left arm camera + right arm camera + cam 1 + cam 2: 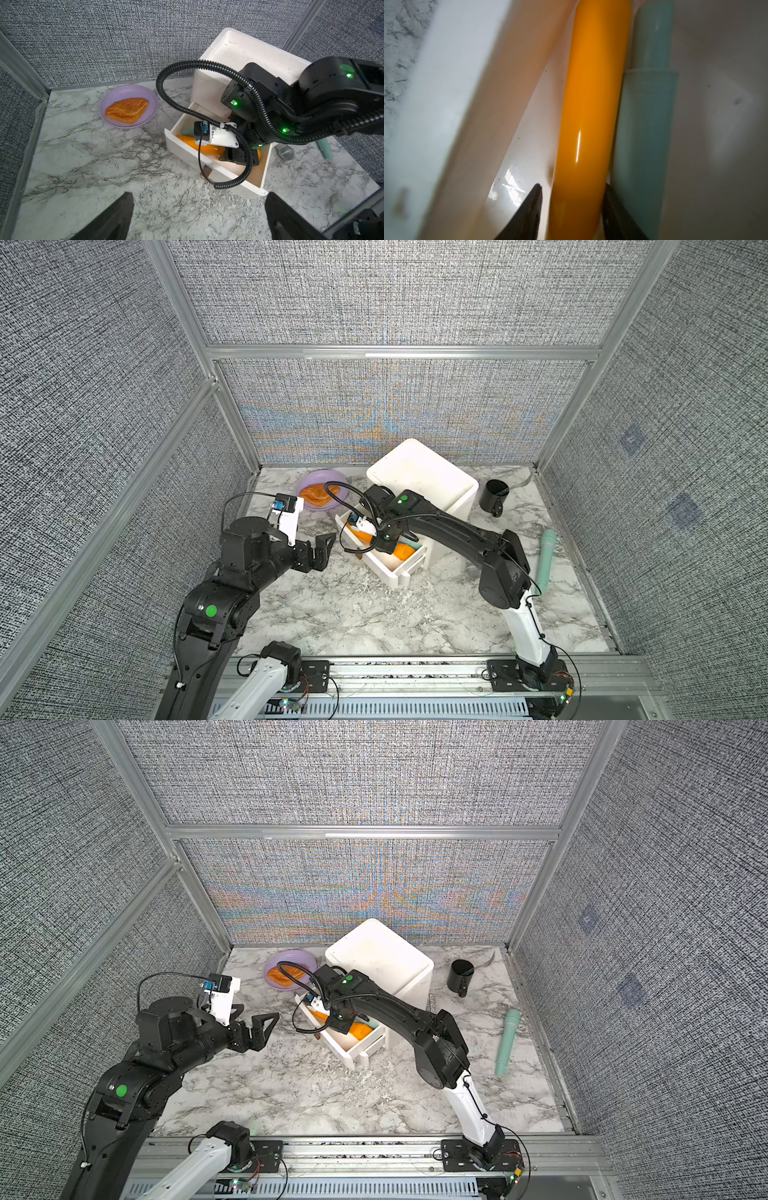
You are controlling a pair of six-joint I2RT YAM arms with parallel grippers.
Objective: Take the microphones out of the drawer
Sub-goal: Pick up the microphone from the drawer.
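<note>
Step in hand: the grasp inside the open drawer [185, 151], near the counter's [353, 614] middle. The microphone [589, 104], judged to be the orange tapered body, lies there against a teal cylinder [648, 124].

Right gripper [572, 186]: half-open astride the body, one finger touching, the other just clear; nothing held.

Left gripper [323, 551]: wide open, empty.

Next: clamp squarely and lift clear of the walls.

A mesh head [286, 152] lies outside the drawer; whose it is, I cannot tell.
</note>
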